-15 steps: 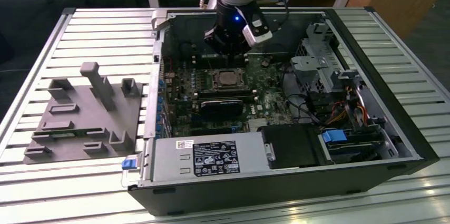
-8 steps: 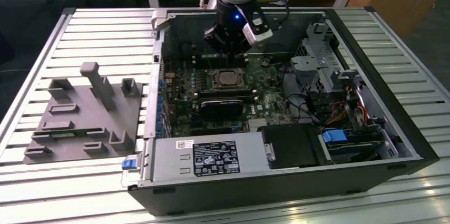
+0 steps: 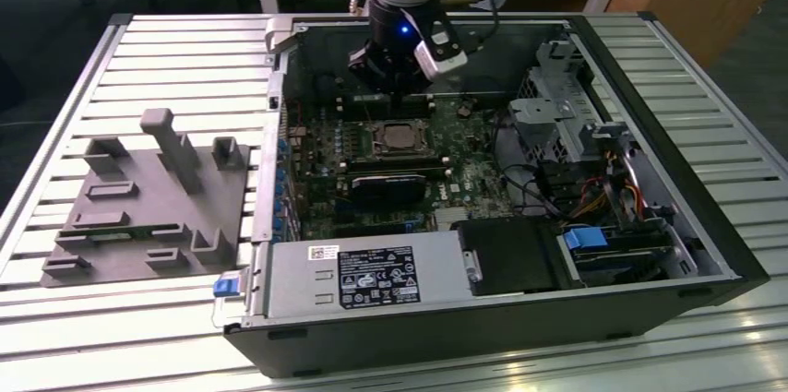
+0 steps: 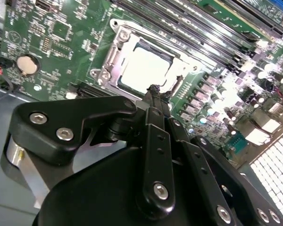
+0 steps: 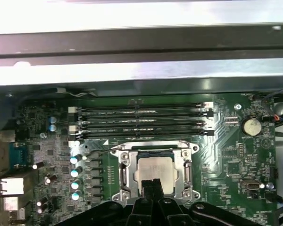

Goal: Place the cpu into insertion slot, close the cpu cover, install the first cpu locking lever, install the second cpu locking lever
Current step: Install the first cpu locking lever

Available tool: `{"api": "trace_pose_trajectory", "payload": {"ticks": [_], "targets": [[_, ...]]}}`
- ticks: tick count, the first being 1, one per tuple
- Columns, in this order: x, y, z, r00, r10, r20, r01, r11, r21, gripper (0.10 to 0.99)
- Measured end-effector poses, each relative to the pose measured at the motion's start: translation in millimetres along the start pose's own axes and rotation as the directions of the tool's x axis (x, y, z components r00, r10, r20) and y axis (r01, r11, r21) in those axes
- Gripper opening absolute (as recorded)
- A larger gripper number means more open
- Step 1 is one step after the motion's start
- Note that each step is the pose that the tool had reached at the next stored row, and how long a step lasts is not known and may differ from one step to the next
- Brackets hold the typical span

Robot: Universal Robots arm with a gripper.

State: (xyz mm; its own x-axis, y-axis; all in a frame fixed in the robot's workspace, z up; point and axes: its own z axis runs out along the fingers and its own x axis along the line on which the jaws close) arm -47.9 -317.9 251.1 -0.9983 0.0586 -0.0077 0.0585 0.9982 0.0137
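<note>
Silvery cpu [image 5: 153, 168] on seemingly dark green motherboard [image 5: 226, 143].

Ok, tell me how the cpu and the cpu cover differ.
The cpu is a solid, plain square plate, while the cpu cover is an open frame with a square window. The cpu cover is the larger of the two and rings the cpu, which shows through that window. Both are silvery metal and lie flat on the motherboard.
</note>
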Motion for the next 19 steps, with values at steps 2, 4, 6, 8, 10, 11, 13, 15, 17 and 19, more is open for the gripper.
{"api": "trace_pose_trajectory", "payload": {"ticks": [2, 4, 6, 8, 10, 11, 13, 15, 17, 19], "targets": [[3.9, -0.2, 0.0, 1.0000, 0.000, 0.0008, 0.000, 1.0000, 0.000, 0.102], [8.9, -0.5, -0.1, 1.0000, 0.000, 0.0026, 0.000, 1.0000, 0.000, 0.102], [14.2, -0.8, -0.1, 1.0000, 0.000, 0.0051, 0.000, 1.0000, 0.000, 0.102], [19.5, -1.1, -0.1, 1.0000, 0.000, 0.0076, 0.000, 1.0000, -0.001, 0.102], [24.8, -1.4, -0.2, 1.0000, 0.000, 0.0097, 0.000, 1.0000, -0.002, 0.102], [27.5, -1.6, -0.3, 0.9999, 0.000, 0.0107, 0.000, 1.0000, -0.002, 0.102], [33.2, -1.9, -0.3, 0.9999, 0.000, 0.0132, 0.000, 1.0000, -0.003, 0.102], [39.1, -2.3, -0.3, 0.9999, 0.000, 0.0154, 0.000, 1.0000, -0.006, 0.102], [44.5, -2.7, -0.4, 0.9999, 0.000, 0.0169, 0.000, 0.9999, -0.014, 0.102], [48.7, -3.0, -0.4, 0.9999, 0.001, 0.0167, 0.000, 0.9994, -0.033, 0.102]]}}
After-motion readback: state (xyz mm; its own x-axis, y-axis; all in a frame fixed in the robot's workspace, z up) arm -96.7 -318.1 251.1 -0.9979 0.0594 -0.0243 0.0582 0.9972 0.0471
